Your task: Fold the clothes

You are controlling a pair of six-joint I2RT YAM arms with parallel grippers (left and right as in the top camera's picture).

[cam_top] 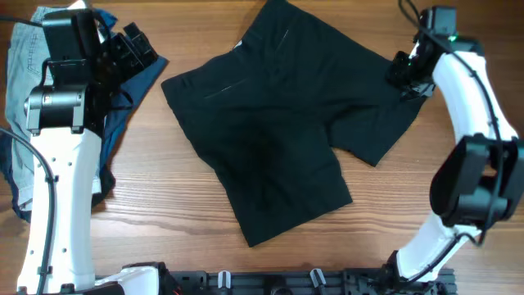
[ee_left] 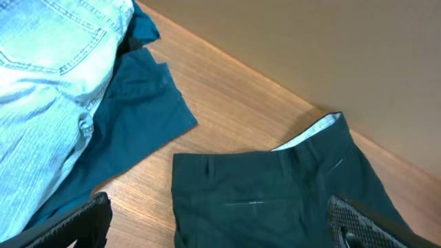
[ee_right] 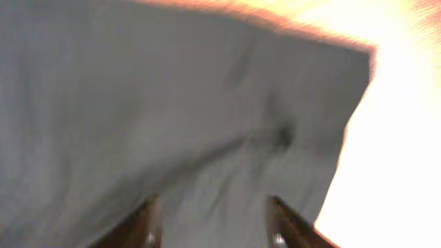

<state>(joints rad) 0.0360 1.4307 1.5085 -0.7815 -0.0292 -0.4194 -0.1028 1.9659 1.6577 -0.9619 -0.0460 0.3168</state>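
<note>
r gripper [cam_top: 403, 75] above blk shorts [cam_top: 270, 139] leg

The black shorts [cam_top: 270, 123] lie spread out flat in the middle of the worktop [cam_top: 188, 246], turned a bit, with the waist at the top left and the two wide legs pointing down and to the right. Far to the left, the pale-blue denim shorts [ee_left: 41, 69] lie folded on top of a navy garment [ee_left: 138, 117], which sticks out from under them.
</note>
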